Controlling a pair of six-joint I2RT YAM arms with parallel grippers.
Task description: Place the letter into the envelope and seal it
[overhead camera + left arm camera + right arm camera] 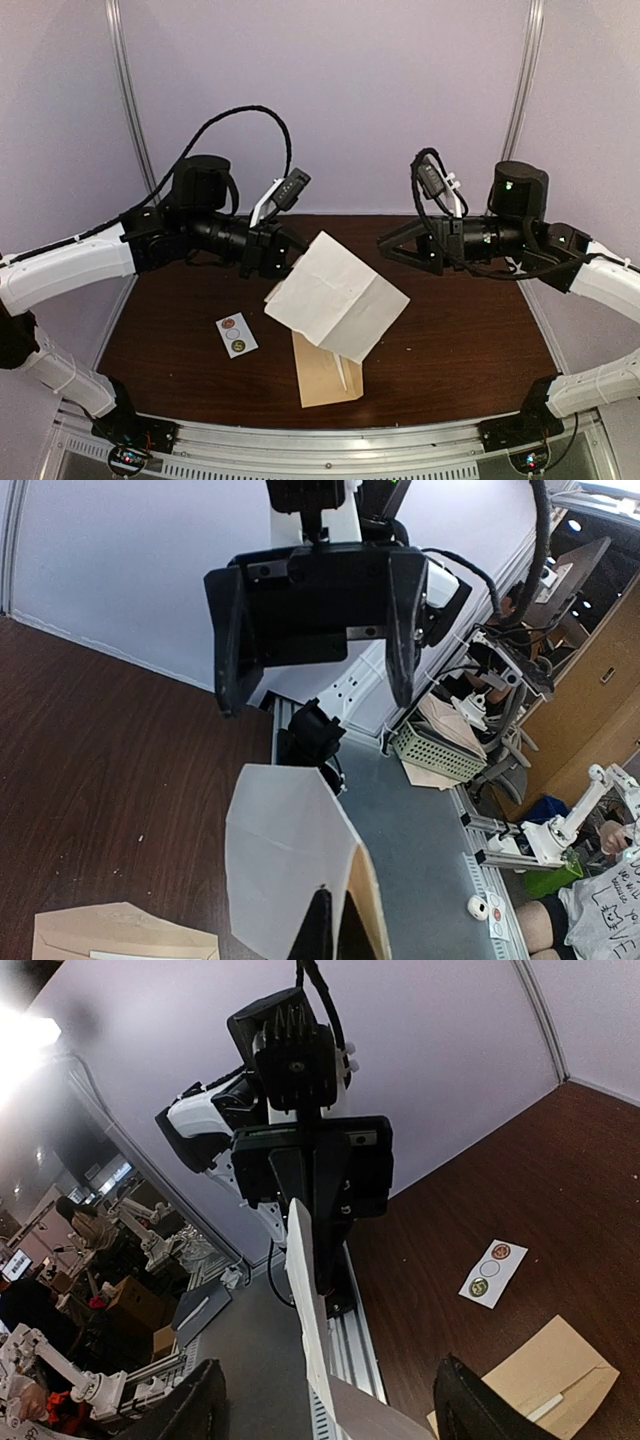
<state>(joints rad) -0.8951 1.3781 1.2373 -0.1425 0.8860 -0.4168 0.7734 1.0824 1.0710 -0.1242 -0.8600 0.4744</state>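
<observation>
Left claw (292, 262) pinched shut; right claw (383, 247) spread wide.

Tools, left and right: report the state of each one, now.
Left tool: closed, holding the letter by its edge.
Right tool: open, holding nothing.

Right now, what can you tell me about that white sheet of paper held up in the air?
The letter is a plain white paper sheet, creased from folding. It hangs tilted above the table, pinched at one edge by the left claw. The open right claw faces it without touching. The tan envelope lies on the table beneath it.
</observation>
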